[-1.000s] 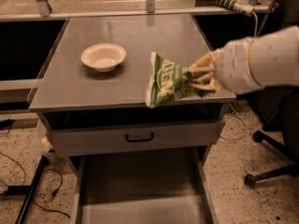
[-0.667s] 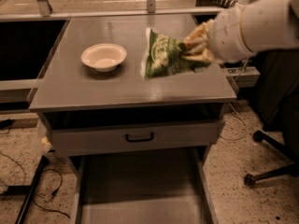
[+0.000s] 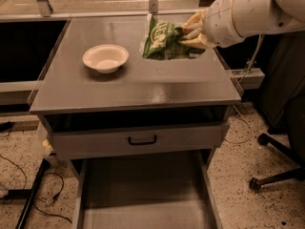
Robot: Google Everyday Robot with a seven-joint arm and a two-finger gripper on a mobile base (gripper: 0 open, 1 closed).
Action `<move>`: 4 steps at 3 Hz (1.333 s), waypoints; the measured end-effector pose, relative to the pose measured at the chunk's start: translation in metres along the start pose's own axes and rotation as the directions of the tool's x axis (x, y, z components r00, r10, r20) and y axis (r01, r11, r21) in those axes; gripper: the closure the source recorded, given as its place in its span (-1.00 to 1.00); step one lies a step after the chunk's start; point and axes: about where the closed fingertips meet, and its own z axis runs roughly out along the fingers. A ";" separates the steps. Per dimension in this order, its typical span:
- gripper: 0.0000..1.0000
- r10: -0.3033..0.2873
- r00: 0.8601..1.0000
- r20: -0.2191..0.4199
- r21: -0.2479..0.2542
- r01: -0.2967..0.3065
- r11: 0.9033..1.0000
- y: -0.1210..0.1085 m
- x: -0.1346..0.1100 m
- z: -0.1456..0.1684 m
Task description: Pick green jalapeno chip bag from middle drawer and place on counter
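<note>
My gripper (image 3: 189, 34) comes in from the right on a white arm and is shut on the green jalapeno chip bag (image 3: 162, 41). It holds the bag tilted over the right rear part of the grey counter (image 3: 119, 87), well above its surface. The middle drawer (image 3: 143, 194) is pulled open below the counter front and its grey floor shows nothing on it.
A white bowl (image 3: 105, 57) sits on the counter's left half. A closed drawer front with a black handle (image 3: 142, 140) is under the counter edge. A dark chair base (image 3: 281, 171) stands on the speckled floor at right. Cables lie on the floor at left.
My gripper has carried the chip bag up and back, from over the counter's front right edge to over its right rear part. The bowl has not moved.
</note>
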 end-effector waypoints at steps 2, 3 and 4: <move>1.00 0.094 0.995 0.020 -0.012 -0.094 0.995 0.012 0.037 0.040; 1.00 0.128 0.992 0.010 -0.019 -0.128 0.992 0.025 0.055 0.057; 1.00 0.154 0.988 0.005 -0.014 -0.154 0.988 0.035 0.067 0.069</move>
